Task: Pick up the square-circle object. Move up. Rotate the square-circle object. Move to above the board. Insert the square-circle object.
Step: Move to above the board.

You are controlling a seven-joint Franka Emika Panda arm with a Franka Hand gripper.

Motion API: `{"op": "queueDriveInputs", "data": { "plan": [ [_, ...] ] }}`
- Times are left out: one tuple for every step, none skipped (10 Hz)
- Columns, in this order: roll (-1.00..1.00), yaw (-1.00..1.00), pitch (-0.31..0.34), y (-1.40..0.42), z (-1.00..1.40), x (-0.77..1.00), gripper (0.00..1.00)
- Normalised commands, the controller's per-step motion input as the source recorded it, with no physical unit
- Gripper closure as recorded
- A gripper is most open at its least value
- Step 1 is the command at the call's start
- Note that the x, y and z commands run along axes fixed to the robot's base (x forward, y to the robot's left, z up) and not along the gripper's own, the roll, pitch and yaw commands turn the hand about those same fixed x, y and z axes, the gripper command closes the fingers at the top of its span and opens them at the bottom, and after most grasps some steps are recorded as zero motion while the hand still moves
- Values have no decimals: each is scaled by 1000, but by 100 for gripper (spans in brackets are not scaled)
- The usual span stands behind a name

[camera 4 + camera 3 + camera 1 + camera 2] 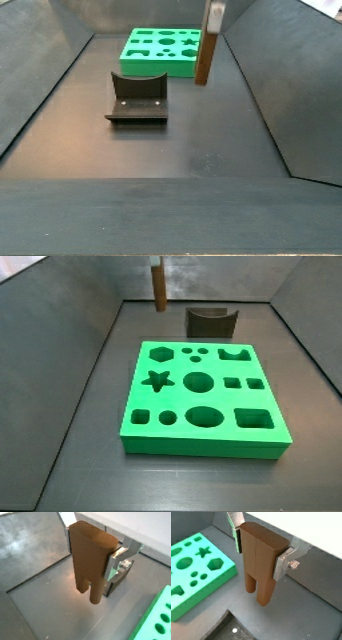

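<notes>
My gripper (93,549) is pinching the block (90,562) at its upper end, one silver finger (122,559) flat against each narrow side. In both wrist views the plates sit tight on the wood with no gap showing.

The block (259,564) is a tall, narrow brown slab with a wood-like surface and a rounded top edge. Its lower end is cut by a notch that leaves two short prongs, one round and one square-edged. In a wrist view the prongs look unequal in length; I cannot tell whether that is real or an effect of the angle.

The long axis runs vertically, straight down from between my fingers. The notched end points at the floor, the rounded end sits at finger level. In both side views the block (158,288) hangs upright and clear of the floor, with its lower tips above the dark surface and nothing touching them.

The board (194,569) lies flat on the floor, off to one side of my fingers and below them, apart from the block. In a side view the block (209,45) hangs near a board (158,50) corner. The fixture (138,98) stands on the floor, apart from both the block and my fingers.
</notes>
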Motion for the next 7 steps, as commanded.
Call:
{"op": "queueDriveInputs", "data": {
  "plan": [
    [55, -21, 98, -23, 900, 70, 100],
    [58, -18, 96, -17, 791, 54, 100],
    [62, -12, 94, -11, 572, 29, 100],
    [65, -10, 91, -8, 409, 20, 100],
    [67, -7, 91, -7, 244, 16, 100],
    [8, 1000, 86, -1000, 309, 73, 100],
    [9, 1000, 87, -1000, 296, 76, 100]
  ]
}}
